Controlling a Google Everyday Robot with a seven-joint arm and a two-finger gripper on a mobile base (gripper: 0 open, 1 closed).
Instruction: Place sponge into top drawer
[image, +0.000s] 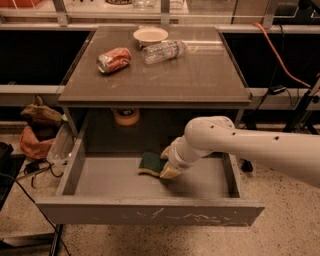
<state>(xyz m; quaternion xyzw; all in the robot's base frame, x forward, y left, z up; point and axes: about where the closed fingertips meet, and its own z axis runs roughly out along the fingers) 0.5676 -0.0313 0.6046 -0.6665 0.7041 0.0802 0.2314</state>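
Observation:
The sponge (148, 163), dark green on top with a yellow edge, lies low in the open top drawer (150, 214), near the middle of its grey floor. My gripper (164, 164) reaches into the drawer from the right on a white arm (235, 145). Its tan fingers (170, 173) stand on either side of the sponge's right end and are closed on it. The sponge is at or just above the drawer floor; I cannot tell which. The drawer's front panel has pale scuff marks.
On the cabinet top (200, 75) lie a crushed red can (114, 59), a clear plastic bottle (164, 50) and a white bowl (150, 34). A tan roll (126, 116) sits in the recess behind the drawer. Bags (37, 130) and cables lie on the floor at left. An orange cable (280, 57) runs at right.

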